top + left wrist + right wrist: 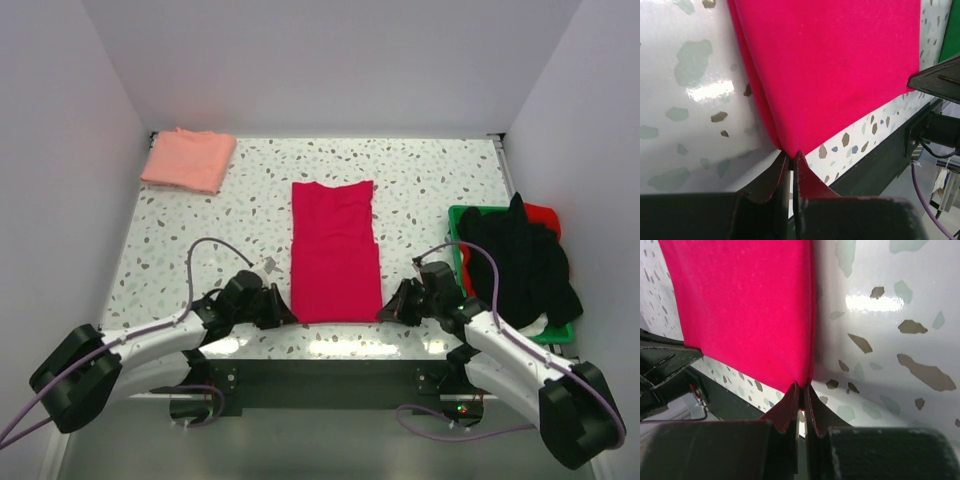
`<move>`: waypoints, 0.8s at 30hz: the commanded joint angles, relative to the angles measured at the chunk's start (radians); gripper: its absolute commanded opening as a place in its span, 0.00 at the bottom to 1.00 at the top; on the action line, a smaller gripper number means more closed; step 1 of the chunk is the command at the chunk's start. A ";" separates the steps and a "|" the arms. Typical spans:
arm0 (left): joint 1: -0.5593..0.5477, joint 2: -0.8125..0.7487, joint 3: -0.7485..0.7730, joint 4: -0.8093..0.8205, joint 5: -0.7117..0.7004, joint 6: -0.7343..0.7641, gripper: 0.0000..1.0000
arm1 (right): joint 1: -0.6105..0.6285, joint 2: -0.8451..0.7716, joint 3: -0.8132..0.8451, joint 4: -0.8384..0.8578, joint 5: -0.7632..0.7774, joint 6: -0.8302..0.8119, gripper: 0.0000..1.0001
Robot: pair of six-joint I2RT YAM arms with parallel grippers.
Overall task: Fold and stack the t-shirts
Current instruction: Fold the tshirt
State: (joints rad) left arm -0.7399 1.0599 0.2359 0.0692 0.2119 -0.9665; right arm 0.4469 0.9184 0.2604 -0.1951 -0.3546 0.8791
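Observation:
The crimson-red t-shirt point(335, 250) lies folded into a long narrow strip down the middle of the table. My left gripper point(283, 312) is shut on its near left corner; the left wrist view shows the cloth point(830, 65) pinched at the fingertips point(791, 155). My right gripper point(388, 310) is shut on its near right corner, and the right wrist view shows the cloth point(745, 310) pinched at the fingertips point(802, 386). The pale salmon-pink t-shirt point(188, 159) lies folded at the far left corner.
A green tray point(565, 330) at the right edge holds a heap of black cloth point(520, 260) over something red. White walls close the table on three sides. The near table edge runs just under both grippers.

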 commanded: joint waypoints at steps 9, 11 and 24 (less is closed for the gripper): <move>-0.213 -0.222 0.075 -0.229 -0.141 -0.116 0.00 | 0.006 -0.394 0.079 -0.417 -0.057 -0.107 0.00; -0.239 -0.239 0.100 -0.261 -0.170 -0.121 0.00 | 0.007 -0.429 0.120 -0.466 -0.050 -0.117 0.00; -0.225 -0.126 0.455 -0.367 -0.302 0.006 0.00 | 0.004 -0.247 0.419 -0.501 0.066 -0.187 0.00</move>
State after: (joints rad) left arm -0.9775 0.8875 0.5770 -0.2825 -0.0330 -1.0275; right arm 0.4515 0.6079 0.5861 -0.6991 -0.3393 0.7238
